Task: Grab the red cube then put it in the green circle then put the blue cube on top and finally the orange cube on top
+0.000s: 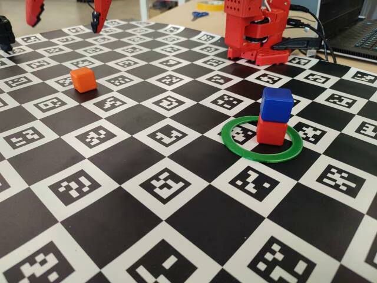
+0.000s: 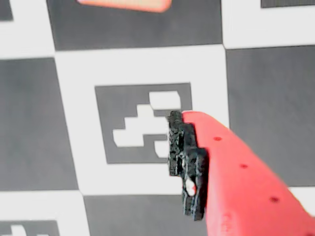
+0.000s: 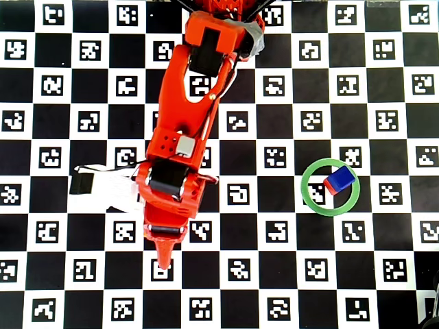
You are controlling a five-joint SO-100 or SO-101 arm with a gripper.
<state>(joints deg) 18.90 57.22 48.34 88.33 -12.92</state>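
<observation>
Tool (image 1: 65, 15) raised apart; green circle (image 1: 235, 147) holds red cube (image 1: 271, 131) under blue cube (image 1: 276, 104)

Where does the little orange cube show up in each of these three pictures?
Fixed view: the orange cube sits far left, alone on the checkered mat, well away from the green ring.
Wrist view: a blurred orange edge at the top border, probably that cube.
Overhead view: not visible; the arm seems to cover it.
Shared landmark: the mat's black-and-white marker squares appear in all three.

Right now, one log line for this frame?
stack: blue cube on red cube in green circle | orange cube loose | gripper open, empty
</observation>
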